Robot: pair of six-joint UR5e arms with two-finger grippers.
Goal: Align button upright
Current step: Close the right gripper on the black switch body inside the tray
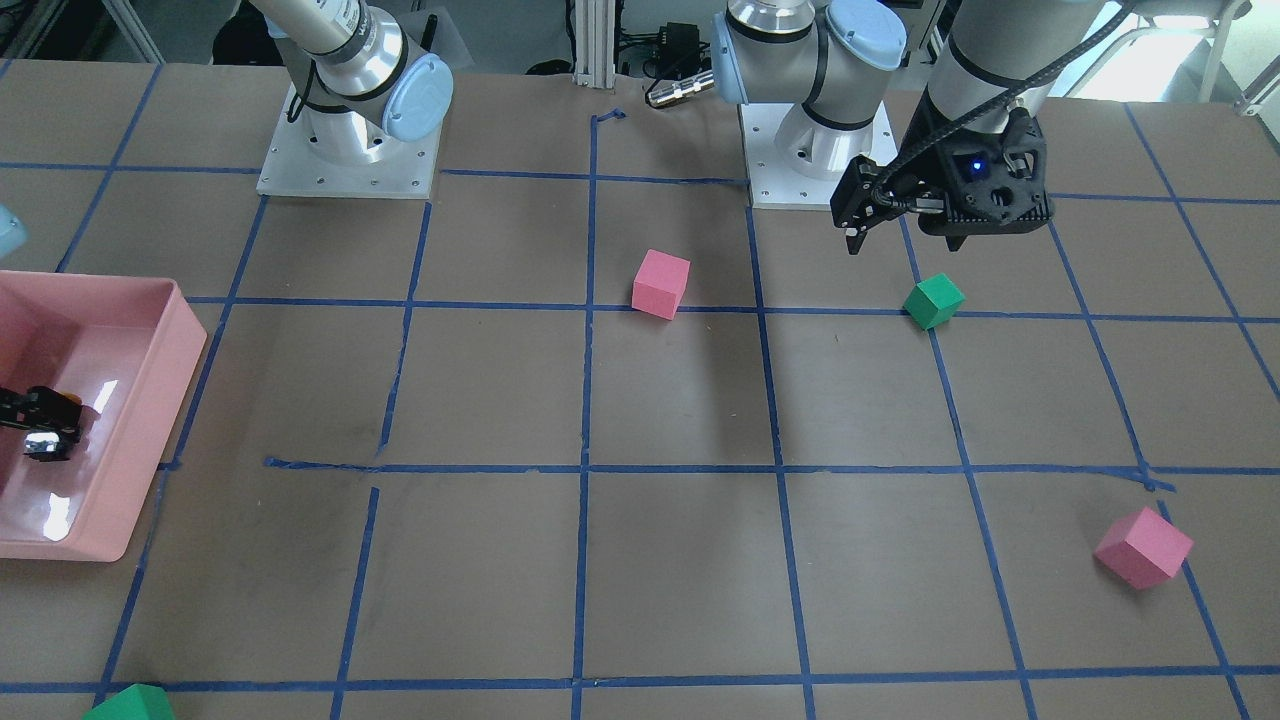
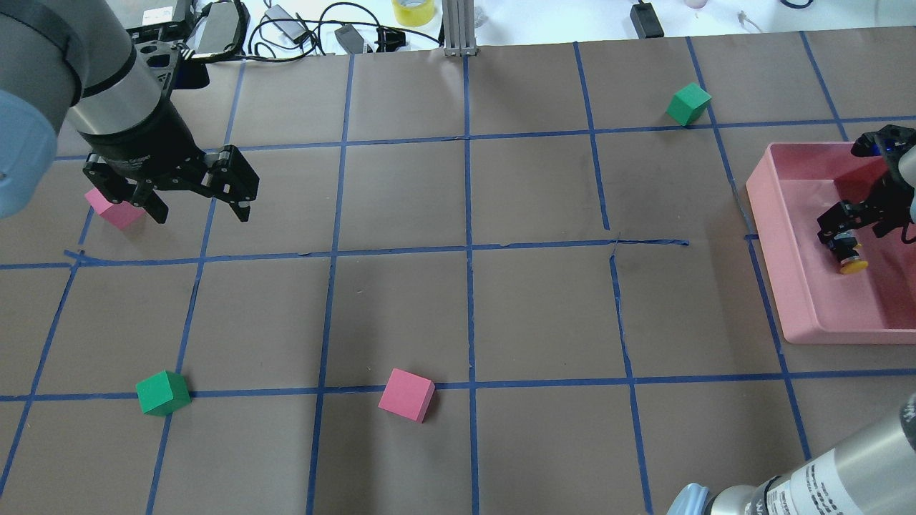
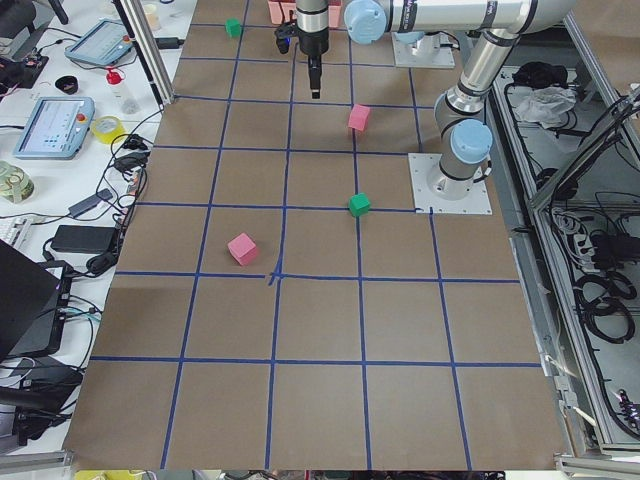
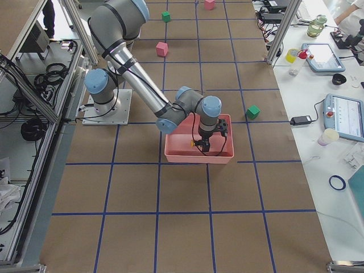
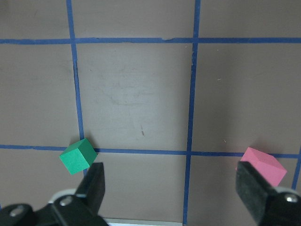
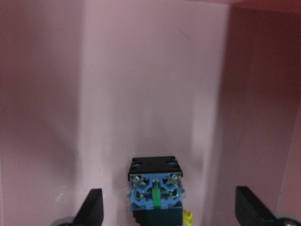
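The button (image 2: 849, 259) lies in the pink tray (image 2: 769, 214) at the table's right, its yellow cap pointing toward the robot, so it appears to lie on its side. In the right wrist view the button (image 6: 155, 193) shows its blue base end, with a bit of yellow below. My right gripper (image 2: 848, 232) is low in the tray, open, with its fingers (image 6: 94, 209) on either side of the button and not touching it. My left gripper (image 2: 200, 209) is open and empty above the table at the far left, also seen in the front view (image 1: 905, 240).
A pink cube (image 2: 118, 211) sits just behind the left gripper. A green cube (image 2: 163, 392) and a pink cube (image 2: 406, 395) lie near the robot. Another green cube (image 2: 688, 104) lies far right, beyond the tray. Cables and devices line the far edge.
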